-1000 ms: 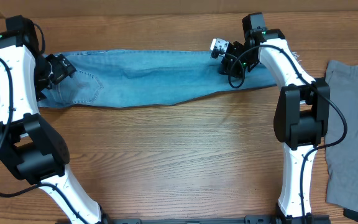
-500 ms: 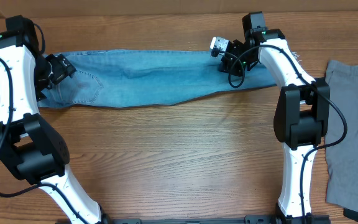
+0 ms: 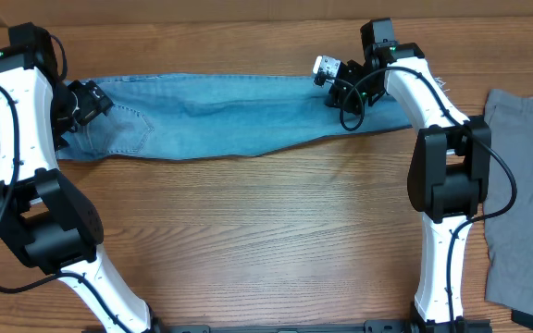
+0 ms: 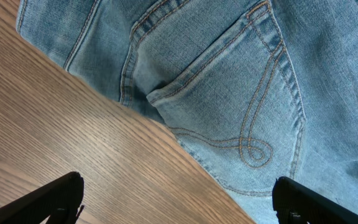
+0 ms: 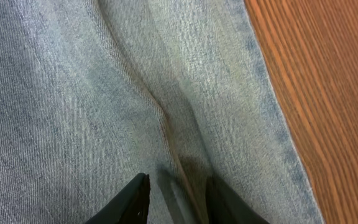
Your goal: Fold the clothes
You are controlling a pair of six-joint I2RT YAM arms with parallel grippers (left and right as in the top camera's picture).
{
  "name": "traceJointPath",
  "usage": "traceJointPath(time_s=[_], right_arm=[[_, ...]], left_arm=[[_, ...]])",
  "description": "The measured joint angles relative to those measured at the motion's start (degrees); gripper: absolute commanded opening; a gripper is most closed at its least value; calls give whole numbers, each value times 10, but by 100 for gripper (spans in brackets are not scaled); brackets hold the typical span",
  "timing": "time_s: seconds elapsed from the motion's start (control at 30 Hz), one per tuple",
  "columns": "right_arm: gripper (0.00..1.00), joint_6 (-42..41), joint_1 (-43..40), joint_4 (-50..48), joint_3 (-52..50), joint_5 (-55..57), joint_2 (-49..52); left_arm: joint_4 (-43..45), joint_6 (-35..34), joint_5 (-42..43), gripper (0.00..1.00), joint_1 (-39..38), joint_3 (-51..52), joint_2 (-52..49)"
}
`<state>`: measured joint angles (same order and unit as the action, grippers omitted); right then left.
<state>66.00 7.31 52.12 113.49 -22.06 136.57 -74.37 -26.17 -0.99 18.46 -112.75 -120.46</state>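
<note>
The clothes are a pair of light blue jeans [image 3: 220, 116] lying stretched out along the far side of the table, waist to the left and legs to the right. My left gripper [image 3: 86, 100] hovers at the waist end. In the left wrist view its jaws stand wide open [image 4: 176, 186] over the jeans' lower edge, and the back pocket [image 4: 247, 93] shows beyond them. My right gripper [image 3: 339, 92] is down on the leg end. Its fingers [image 5: 178, 190] stand part open around a raised fold of denim [image 5: 166, 124]. The hems are hidden behind the right arm.
A grey garment [image 3: 526, 185] lies at the right edge of the wooden table [image 3: 266, 231]. The table's far edge runs just behind the jeans. Both arm bases stand at the near edge.
</note>
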Motion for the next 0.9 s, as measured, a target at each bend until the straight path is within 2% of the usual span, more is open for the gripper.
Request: traceJointPath(time_s=[0.53,0.73,0.87,0.9], right_arm=[[33,0,0,-11,-12,5,0],[18,0,0,-13,-12,7,0],[4,0,0,-15,-13,7,0],[4,-1,0,-15,-13,7,0]], left_arm=[[0,0,0,100,0,0,0],[0,0,0,100,0,0,0],[0,0,0,100,0,0,0],[0,0,0,100,0,0,0]])
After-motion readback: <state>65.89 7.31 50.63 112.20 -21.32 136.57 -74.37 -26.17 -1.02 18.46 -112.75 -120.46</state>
